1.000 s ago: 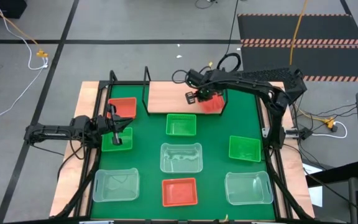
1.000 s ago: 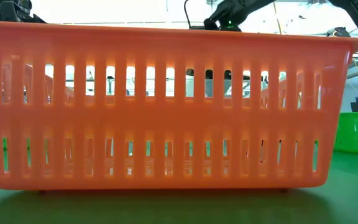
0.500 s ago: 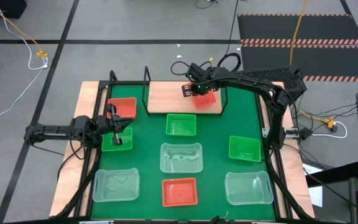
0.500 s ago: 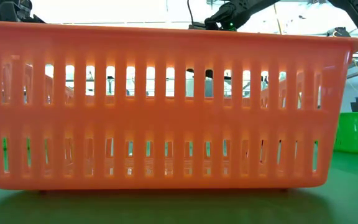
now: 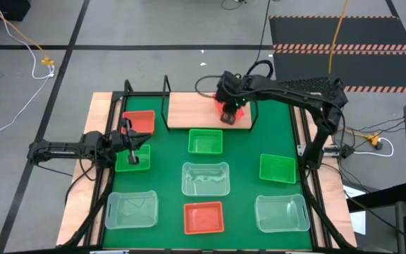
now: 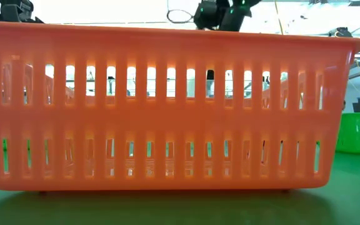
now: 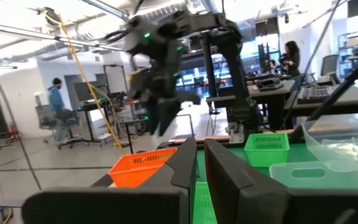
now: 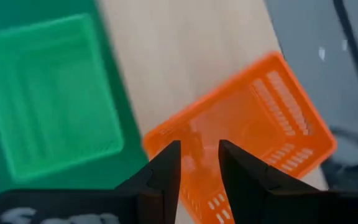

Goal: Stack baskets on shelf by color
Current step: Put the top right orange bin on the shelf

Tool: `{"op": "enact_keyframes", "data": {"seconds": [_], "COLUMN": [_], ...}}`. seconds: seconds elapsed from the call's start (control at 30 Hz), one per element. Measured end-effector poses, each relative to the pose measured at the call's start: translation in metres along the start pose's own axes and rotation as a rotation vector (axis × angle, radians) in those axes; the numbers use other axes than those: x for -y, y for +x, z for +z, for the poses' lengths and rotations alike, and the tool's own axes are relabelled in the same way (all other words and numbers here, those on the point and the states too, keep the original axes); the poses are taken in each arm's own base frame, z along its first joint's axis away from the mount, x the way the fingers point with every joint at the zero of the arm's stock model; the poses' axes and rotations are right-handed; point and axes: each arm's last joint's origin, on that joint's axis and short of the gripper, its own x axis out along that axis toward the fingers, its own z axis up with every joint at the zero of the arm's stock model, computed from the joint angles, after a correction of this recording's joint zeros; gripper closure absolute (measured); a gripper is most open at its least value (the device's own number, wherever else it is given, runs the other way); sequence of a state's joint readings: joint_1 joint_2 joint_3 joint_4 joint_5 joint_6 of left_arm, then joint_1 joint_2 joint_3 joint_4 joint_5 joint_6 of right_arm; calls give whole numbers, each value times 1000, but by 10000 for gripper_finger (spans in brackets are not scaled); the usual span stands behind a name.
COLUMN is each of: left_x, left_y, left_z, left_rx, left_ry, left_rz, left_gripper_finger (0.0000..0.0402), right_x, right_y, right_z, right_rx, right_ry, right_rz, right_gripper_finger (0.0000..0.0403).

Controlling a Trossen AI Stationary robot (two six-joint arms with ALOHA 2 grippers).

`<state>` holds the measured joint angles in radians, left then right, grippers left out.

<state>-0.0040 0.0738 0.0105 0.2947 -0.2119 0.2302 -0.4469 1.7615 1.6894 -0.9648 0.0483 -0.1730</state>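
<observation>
Pincer of the right arm (image 5: 230,111) hovers parted just above a red basket (image 5: 234,115) resting on the wooden shelf (image 5: 189,107), its fingers released. The left pincer (image 5: 132,156) sits clenched over a green basket (image 5: 142,159) at the worktop's left edge.

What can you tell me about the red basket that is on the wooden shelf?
The red basket is a small open-top rectangular tub that looks like plastic, with rows of narrow slots in its walls. It appears empty. It sits on the light wooden shelf, near the shelf's right end, turned at an angle to the edges. The right tool is directly above it with fingers parted, no longer gripping. From above, the arm hides most of it.
</observation>
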Motion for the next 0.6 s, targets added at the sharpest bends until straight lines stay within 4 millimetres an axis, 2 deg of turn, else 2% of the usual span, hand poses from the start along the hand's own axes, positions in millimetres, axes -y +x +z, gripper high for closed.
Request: {"op": "enact_keyframes", "data": {"seconds": [0.1, 0.2, 0.33, 0.47, 0.6], "left_x": [0, 0, 0, 0, 0], "left_y": [0, 0, 0, 0, 0], "left_z": [0, 0, -1, -1, -1], "left_rx": [-2, -2, -8, -14, -13], "left_ry": [-4, -13, -21, -19, -11], "left_rz": [6, 6, 5, 4, 4], "left_gripper_finger": [364, 364, 364, 364, 364], "right_x": [-11, -20, -29, -31, -29], "right_y": [-8, -6, 14, 37, 51], "right_z": [-2, -5, -18, -34, -42], "right_rx": [-10, -37, -107, -158, -154], "right_ry": [-123, -202, -263, -271, -301], "right_rz": [16, 31, 42, 9, -15], "right_gripper_finger": [298, 298, 298, 298, 298]}}
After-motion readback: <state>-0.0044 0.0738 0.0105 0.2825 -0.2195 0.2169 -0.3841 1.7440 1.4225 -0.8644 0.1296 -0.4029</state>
